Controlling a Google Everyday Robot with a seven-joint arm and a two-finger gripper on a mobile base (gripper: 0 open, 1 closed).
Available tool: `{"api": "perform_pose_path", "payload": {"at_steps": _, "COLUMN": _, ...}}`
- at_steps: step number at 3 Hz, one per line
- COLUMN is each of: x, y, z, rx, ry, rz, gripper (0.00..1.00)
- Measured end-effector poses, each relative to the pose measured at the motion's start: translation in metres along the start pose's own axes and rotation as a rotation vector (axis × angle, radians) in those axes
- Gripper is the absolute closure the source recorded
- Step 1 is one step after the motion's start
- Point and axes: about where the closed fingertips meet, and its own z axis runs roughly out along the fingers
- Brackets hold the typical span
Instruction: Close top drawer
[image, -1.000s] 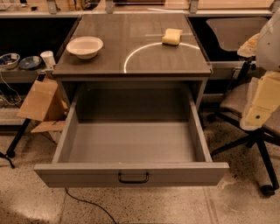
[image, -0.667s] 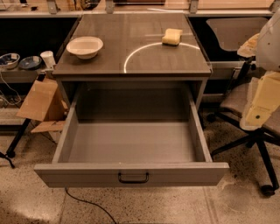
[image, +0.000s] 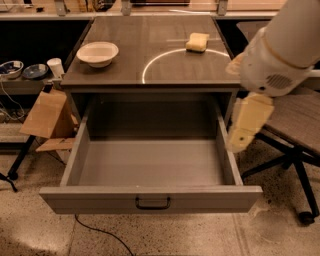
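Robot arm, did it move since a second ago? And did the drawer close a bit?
The arm swung left, in from the picture's right edge. Its gripper now hangs over the right wall of the drawer. The drawer did not close: it stayed wide open. The bowl and sponge on the cabinet did not move.

The arm (image: 285, 50) runs out past the top and right edges, covering the right front corner of the table (image: 130, 55) and part of the chair (image: 300, 120), whose seat is also cut by the right edge. The gripper (image: 239, 142) hangs blurred just beside the right wall of the top drawer (image: 150, 197). At the left, the brown cardboard (image: 45, 115) is partly hidden behind the drawer's wall, the dishes (image: 20, 70) are too small to make out, and the dark cable (image: 95, 232) leaves by the bottom edge.
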Motion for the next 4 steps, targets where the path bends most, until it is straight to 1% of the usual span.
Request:
{"api": "perform_pose_path", "payload": {"at_steps": 1, "x": -0.049, "y": 0.027, "z": 0.059, "rx": -0.072, "ry": -0.073, "rz": -0.118, "gripper": 0.0}}
{"api": "perform_pose_path", "payload": {"at_steps": 2, "x": -0.069, "y": 0.065, "z": 0.106, "rx": -0.104, "ry": -0.116, "rz": -0.228, "gripper": 0.0}}
{"api": "perform_pose_path", "payload": {"at_steps": 3, "x": -0.074, "y": 0.069, "z": 0.111, "rx": -0.118, "ry": -0.118, "rz": -0.236, "gripper": 0.0}}
{"api": "perform_pose_path", "payload": {"at_steps": 4, "x": -0.103, "y": 0.085, "z": 0.135, "rx": -0.195, "ry": -0.127, "rz": -0.278, "gripper": 0.0}}
